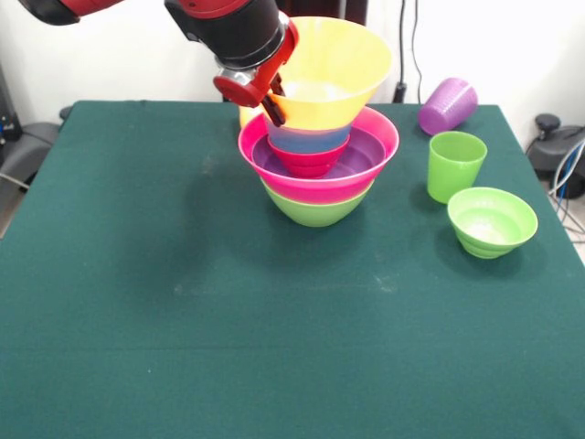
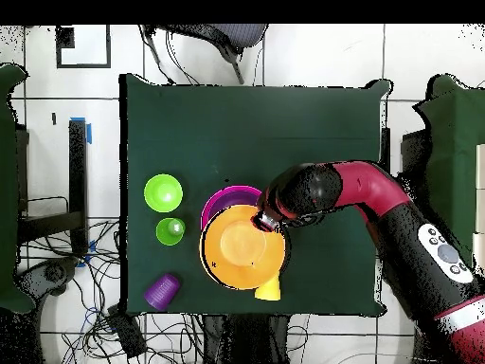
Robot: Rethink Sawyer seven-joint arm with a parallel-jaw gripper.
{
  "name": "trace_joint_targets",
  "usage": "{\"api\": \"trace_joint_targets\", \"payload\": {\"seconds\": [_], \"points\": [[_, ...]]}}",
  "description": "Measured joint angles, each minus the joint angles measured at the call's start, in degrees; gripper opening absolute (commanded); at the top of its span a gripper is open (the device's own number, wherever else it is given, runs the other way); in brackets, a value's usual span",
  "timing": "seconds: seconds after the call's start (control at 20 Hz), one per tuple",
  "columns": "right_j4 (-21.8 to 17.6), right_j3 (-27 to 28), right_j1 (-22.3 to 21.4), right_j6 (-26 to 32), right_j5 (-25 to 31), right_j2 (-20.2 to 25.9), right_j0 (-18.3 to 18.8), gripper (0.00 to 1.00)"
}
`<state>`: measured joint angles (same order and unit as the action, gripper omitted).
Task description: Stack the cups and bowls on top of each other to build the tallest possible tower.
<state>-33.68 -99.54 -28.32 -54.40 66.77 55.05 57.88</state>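
Note:
The tower stands at mid-table with a green bowl as its base. Nested in it are a pink bowl, a purple bowl, a red bowl and a blue bowl. A large orange bowl sits tilted on top. My gripper is shut on its left rim. A yellow cup lies behind the tower and barely shows in the front view. To the right are a green cup standing upright, a purple cup on its side, and a light green bowl.
The green table stretches open in front of the tower and to its left. Cables and equipment lie on the floor beyond the table's right edge. My arm reaches in over the table's side.

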Motion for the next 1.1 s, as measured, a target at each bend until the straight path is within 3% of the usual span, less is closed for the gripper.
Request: {"api": "trace_joint_targets", "payload": {"seconds": [0.6,0.65,1.1], "points": [[0.0,-0.1,0.0,0.0,0.0,0.1,0.0,0.00],[0.0,-0.1,0.0,0.0,-0.3,0.2,0.0,1.00],[-0.1,-0.1,0.0,0.0,-3.0,0.2,0.0,1.00]]}}
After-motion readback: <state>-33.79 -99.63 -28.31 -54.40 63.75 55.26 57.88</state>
